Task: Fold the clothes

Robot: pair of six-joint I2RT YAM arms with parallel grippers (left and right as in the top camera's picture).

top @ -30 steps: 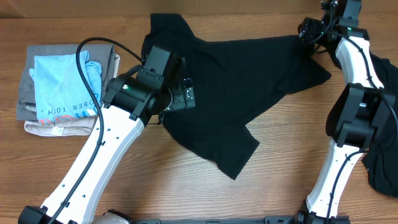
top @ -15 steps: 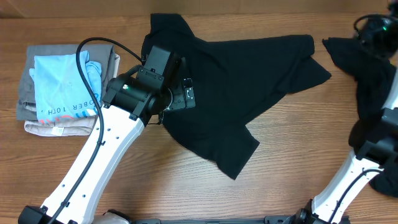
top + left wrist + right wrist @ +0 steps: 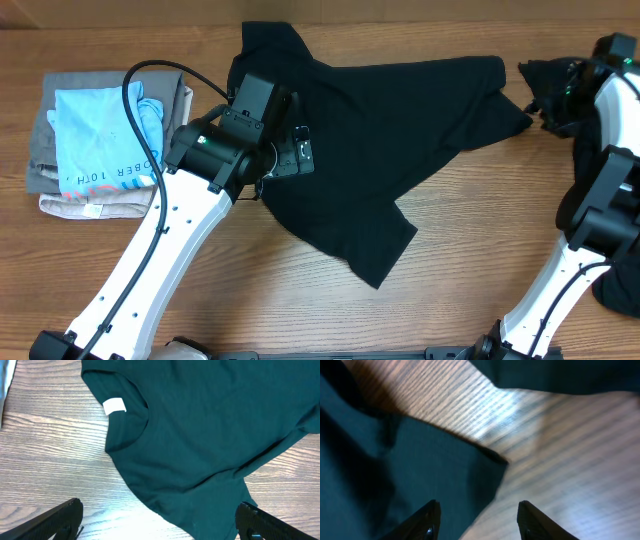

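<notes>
On the table point(image 3: 470, 250), the black T-shirt point(image 3: 380, 120) lies spread out, unfolded

Two black clothes on the wooden table point(image 3: 470, 250), not folded.
The big black T-shirt point(image 3: 370, 130) lies spread open in the middle, flat but crooked, with a few wrinkles. Its neck hole is at the left end, and a small white tag point(image 3: 114, 406) shows inside the collar. One short sleeve sticks out at the top, and one corner points to the front edge. The second black garment point(image 3: 537, 78) lies bunched up at the far right, just beside the shirt's right end, and runs down the table's right side.
</notes>
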